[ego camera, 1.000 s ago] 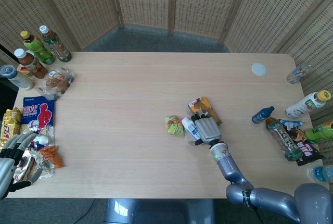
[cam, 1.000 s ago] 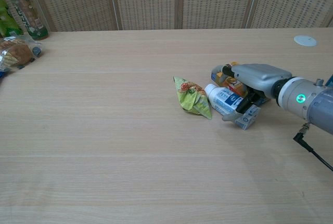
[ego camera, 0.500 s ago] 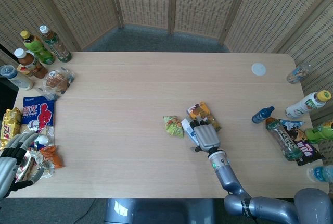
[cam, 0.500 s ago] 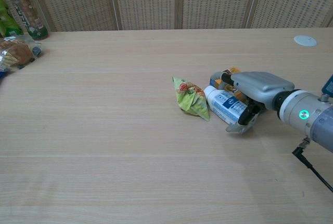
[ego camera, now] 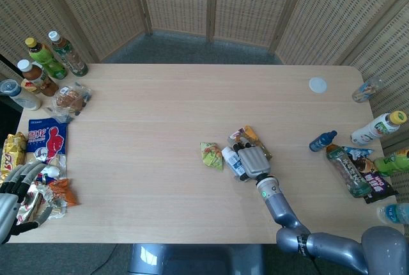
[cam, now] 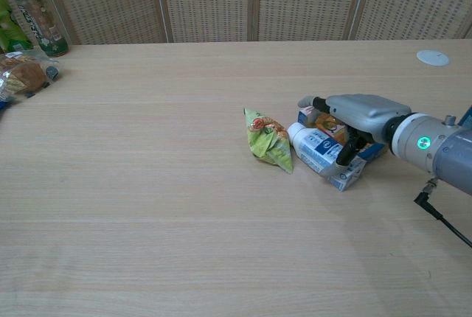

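Right hand [cam: 359, 122]: laid over small white-and-blue bottle [cam: 318, 148], fingers [cam: 346, 149] open and reaching over its body, thumb visible on its near side; bottle lying flat on tabletop [cam: 147, 184], cap toward green snack packet [cam: 268, 137]. Grip apparently open, bottle not lifted.

Change over last second: hand and bottle shifted slightly toward robot's left, bottle cap now touching or just beside green packet; orange carton [ego camera: 245, 137] behind the hand nudged and turned. Judgement: grasp being prepared, bottle dragged rather than raised; packet at risk of being pushed along.

Left hand [ego camera: 14, 195]: at near left corner of tabletop, fingers spread, holding nothing, held well above crumpled wrappers [ego camera: 48, 197].

Containers: bottles, all capped, and orange carton. Upright group at far left [ego camera: 48, 57], contents brown, green and pale. Right edge: blue-capped small bottle [ego camera: 323, 140], white bottle with yellow cap [ego camera: 378, 126], further bottles lying among packets; contents not readable. Blue snack bag [ego camera: 47, 141] sealed. White lid [ego camera: 317, 84] lying alone, well apart.
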You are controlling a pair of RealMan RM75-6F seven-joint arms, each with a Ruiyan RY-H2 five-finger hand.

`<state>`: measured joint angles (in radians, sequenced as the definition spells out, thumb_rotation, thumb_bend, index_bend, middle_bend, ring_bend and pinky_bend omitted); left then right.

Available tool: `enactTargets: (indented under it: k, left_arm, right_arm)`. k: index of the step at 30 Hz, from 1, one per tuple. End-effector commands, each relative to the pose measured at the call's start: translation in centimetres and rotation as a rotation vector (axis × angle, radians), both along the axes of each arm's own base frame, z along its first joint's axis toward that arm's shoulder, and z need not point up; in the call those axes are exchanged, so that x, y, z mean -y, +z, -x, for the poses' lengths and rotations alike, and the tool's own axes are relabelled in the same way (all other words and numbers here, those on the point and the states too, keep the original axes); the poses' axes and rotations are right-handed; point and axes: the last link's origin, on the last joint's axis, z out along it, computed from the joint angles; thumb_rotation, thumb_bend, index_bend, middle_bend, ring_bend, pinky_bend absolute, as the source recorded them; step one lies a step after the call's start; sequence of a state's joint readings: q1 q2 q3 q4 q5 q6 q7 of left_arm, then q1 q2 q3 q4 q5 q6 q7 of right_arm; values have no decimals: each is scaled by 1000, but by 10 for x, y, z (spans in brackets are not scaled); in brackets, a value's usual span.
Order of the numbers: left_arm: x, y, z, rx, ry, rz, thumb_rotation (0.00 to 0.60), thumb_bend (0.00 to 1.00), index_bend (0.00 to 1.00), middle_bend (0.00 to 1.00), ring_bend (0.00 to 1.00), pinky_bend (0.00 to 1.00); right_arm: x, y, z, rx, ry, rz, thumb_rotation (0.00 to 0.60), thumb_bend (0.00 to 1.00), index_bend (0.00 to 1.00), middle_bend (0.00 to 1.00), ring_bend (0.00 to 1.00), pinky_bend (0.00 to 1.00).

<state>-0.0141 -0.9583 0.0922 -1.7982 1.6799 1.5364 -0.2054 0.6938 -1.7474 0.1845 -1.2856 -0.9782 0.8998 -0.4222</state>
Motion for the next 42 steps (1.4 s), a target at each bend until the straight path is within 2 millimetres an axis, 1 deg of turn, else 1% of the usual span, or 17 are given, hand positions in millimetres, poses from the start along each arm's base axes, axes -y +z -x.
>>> enactTargets:
  k: [1, 5, 8, 12, 16, 19, 23, 27, 34, 42]
  left_arm:
    - [0, 0, -1, 0, -1, -1, 600, 346, 51, 61, 0, 0]
    - [0, 0, -1, 0, 0, -3, 600, 347, 51, 60, 0, 0]
    - [0, 1, -1, -3, -2, -5, 600, 345, 49, 60, 0, 0]
    - [0, 1, -2, -1, -3, -5, 600, 347, 49, 59, 0, 0]
    - [0, 0, -2, 2, -4, 0, 600, 346, 49, 59, 0, 0]
    - [-2, -2, -2, 5, -9, 5, 600, 348, 49, 58, 0, 0]
    - [-4, -4, -4, 8, -18, 13, 600, 347, 49, 58, 0, 0]
    - [-5, -5, -4, 10, -22, 16, 600, 347, 49, 58, 0, 0]
    - [-1, -3, 1, 13, -7, 12, 600, 346, 49, 59, 0, 0]
    - [-1, -3, 2, 19, -11, 14, 600, 347, 49, 58, 0, 0]
  right_arm:
    - [12, 6, 2, 3, -11, 9, 544, 0, 0, 203, 81, 335]
    - [25, 15, 9, -6, -26, 25, 510, 0, 0, 197, 70, 322]
    - [34, 24, 13, -27, -31, 41, 491, 0, 0, 189, 43, 284]
    - [42, 38, 18, -49, -42, 64, 447, 0, 0, 180, 6, 240]
    - [39, 50, 16, -44, -42, 84, 442, 0, 0, 179, 0, 234]
    - [29, 52, 9, -40, -24, 82, 444, 0, 0, 178, 0, 234]
    - [13, 50, -8, -27, 12, 76, 444, 0, 0, 178, 0, 234]
    - [4, 41, -15, -27, 20, 58, 443, 0, 0, 179, 0, 234]
    - [-2, 27, -16, -19, 3, 39, 448, 0, 0, 179, 0, 234]
    - [-10, 10, -11, -10, -30, 12, 445, 0, 0, 179, 0, 233]
